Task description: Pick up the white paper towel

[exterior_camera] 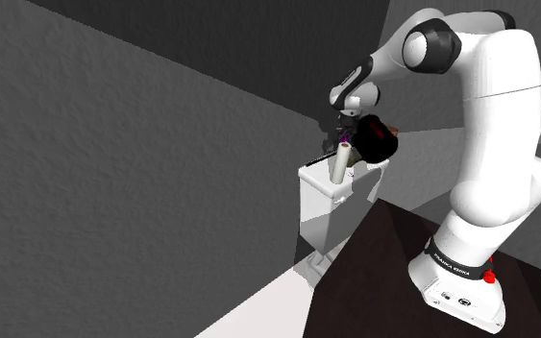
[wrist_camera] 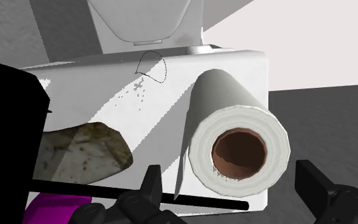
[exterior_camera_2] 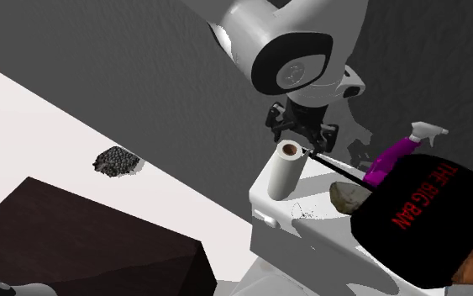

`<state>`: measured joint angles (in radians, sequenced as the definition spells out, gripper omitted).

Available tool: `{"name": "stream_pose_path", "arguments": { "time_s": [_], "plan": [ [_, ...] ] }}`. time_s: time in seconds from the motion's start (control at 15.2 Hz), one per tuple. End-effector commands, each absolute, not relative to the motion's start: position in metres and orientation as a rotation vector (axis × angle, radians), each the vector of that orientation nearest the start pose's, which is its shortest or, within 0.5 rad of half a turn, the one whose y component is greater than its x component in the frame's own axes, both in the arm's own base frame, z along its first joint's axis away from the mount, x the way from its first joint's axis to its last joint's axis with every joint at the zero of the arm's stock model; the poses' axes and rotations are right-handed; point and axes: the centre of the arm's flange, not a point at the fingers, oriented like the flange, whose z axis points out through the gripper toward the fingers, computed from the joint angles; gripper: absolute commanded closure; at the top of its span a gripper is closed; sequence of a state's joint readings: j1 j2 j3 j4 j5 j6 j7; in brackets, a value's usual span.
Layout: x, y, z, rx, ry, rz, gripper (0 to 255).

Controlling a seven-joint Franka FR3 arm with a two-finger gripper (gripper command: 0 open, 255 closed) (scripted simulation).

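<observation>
Squarely over its target, the black gripper [wrist_camera: 231,183] hangs with its 2 fingers [wrist_camera: 151,186] spread apart, 1 on each side of the white paper towel [wrist_camera: 238,149] and apparently clear of it. The roll stands upright, brown core up, at a corner of a white tank top [wrist_camera: 101,95].

To do this step well, the gripper would best go straight down along the roll's axis until the pads sit well below the rim, then close across the full width. A squeeze near the top could crush the soft edge or tip the roll off the corner.

Clutter crowds 1 side. A thin black rod [exterior_camera_2: 335,164] has its tip low down behind the roll and runs back towards a mottled stone-like lump [exterior_camera_2: 348,195], a purple spray bottle [exterior_camera_2: 391,160] and a large black bag [exterior_camera_2: 419,214] lettered in red. The finger on that side looks likeliest to catch the rod on the way down.

Farther off, a dark speckled clump [exterior_camera_2: 117,161] lies on the pale floor [exterior_camera_2: 41,109], well apart from the work.
</observation>
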<state>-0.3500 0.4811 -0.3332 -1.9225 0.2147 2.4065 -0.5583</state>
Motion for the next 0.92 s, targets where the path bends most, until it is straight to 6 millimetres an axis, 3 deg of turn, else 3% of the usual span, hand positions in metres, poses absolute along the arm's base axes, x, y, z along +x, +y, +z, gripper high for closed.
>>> {"name": "stream_pose_path", "arguments": {
  "time_s": [0.0,0.07,0.13,0.73,0.86],
  "plan": [
    [0.494,-0.388,0.246,-3.144,0.386,-0.044,0],
    [0.494,-0.388,0.246,-3.144,0.386,-0.044,0],
    [0.494,-0.388,0.246,-3.144,0.386,-0.044,255],
    [0.494,-0.388,0.246,-3.144,0.386,-0.044,255],
    [0.494,-0.388,0.257,-3.144,0.386,-0.044,255]
  ]
}}
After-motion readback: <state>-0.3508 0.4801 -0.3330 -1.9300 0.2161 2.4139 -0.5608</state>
